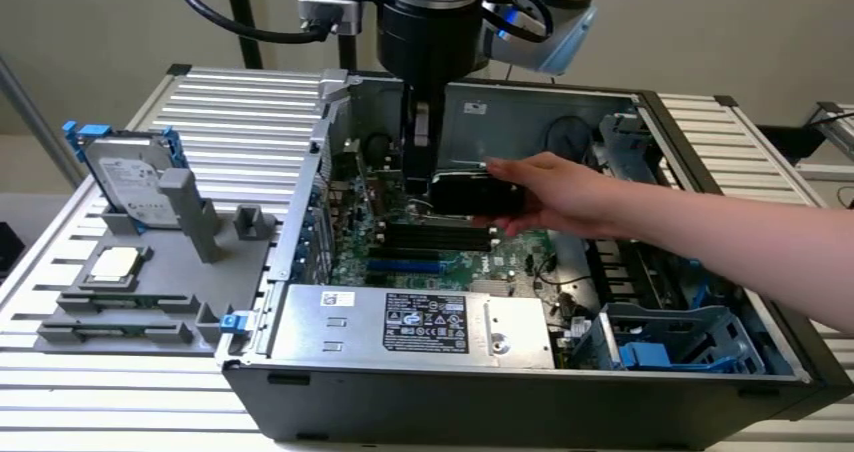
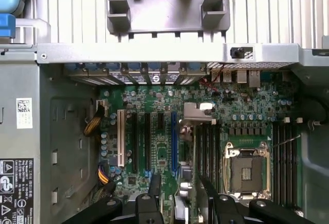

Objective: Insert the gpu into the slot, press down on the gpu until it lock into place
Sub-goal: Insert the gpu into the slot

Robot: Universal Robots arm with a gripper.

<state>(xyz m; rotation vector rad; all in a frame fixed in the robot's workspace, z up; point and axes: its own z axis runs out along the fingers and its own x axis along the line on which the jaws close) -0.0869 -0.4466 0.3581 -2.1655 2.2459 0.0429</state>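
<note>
Your gripper (image 1: pixel 424 194) hangs inside the open dark-grey computer case (image 1: pixel 534 392), low over the green motherboard (image 1: pixel 501 272). In the wrist view its black fingers (image 2: pixel 154 185) stand wide apart, released, gripping nothing.

A person's hand (image 1: pixel 581 200) reaches in from the exterior view's right and holds the gpu (image 1: pixel 474 194), a small black rectangular card. The card sits just beside your gripper, up in the air above the black memory sockets (image 1: pixel 430 240). You cannot tell whether the card touches the fingers. It is not seated in anything.

The slot (image 2: pixel 174 139), a long narrow bright-blue plastic connector strip, lies bare on the motherboard. It runs between the thin black expansion sockets (image 2: pixel 146 142) and the memory sockets, and a white socket (image 2: pixel 121 136) lies further out towards the case wall. In the exterior view you see the slot (image 1: pixel 400 267) as a blue strip at the board's edge nearest the large silver labelled power-supply box (image 1: pixel 414 322). That box fills the case's near corner. The square metal processor socket (image 2: pixel 245 170) lies beyond the memory sockets.

The case rests on a slatted aluminium table (image 1: pixel 80 402). Beside it, towards the table's edge at the exterior view's left, a grey moulded fixture (image 1: pixel 134 307) holds a silver hard drive in a blue bracket (image 1: pixel 127 182), standing on edge, and a small square processor chip (image 1: pixel 114 264).
</note>
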